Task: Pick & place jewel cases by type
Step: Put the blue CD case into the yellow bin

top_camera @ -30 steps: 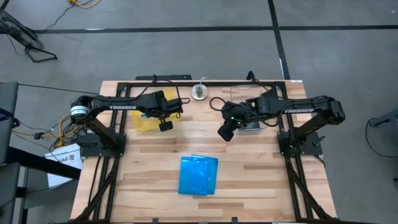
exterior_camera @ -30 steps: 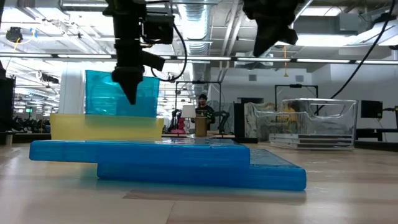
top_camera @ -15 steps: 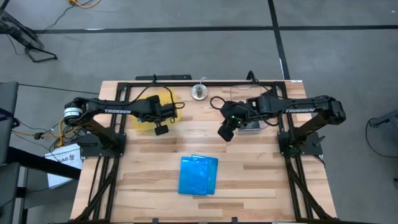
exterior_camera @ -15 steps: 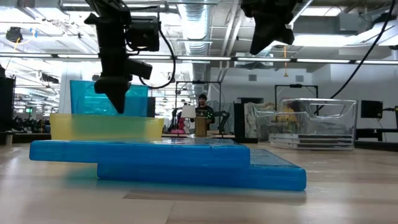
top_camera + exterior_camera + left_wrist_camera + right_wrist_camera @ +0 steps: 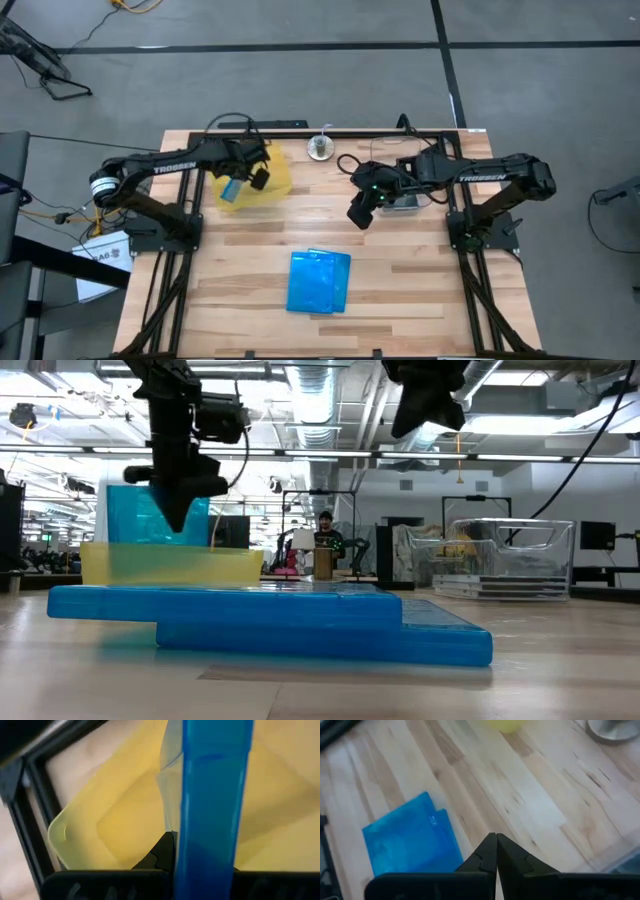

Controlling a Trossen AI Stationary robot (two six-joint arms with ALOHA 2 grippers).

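High view, near side: two blue jewel cases point(image 5: 319, 281) lie flat on the desk point(image 5: 420, 285), one partly on top of the other, at about 6 o'clock from the desk's middle.
How they will handle: they look thin, stiff and light. The plastic is smooth, so I think it can slip, and it may crack if squeezed hard.
Where to hold: I would pinch one thin edge, as a flat case gives the fingers nothing else to grab.
Right gripper point(image 5: 357, 215): it hangs over bare wood at about 2 o'clock from the stacked cases, well apart from them. Its fingers point(image 5: 487, 851) are pressed together with nothing between them.
Left gripper point(image 5: 243, 182): it is over the yellow tray at about 10 o'clock. Its fingers are clamped on one more blue case point(image 5: 212, 800), held on its edge and standing upright.
Yellow tray point(image 5: 273, 190): the held case hangs just above or inside it. I cannot tell if it touches the tray floor. No other case shows in the tray.
Clear tub point(image 5: 510, 558): it sits at about 2 o'clock, on the far right. Flat things seem to lie in its bottom, but I cannot tell what they are.
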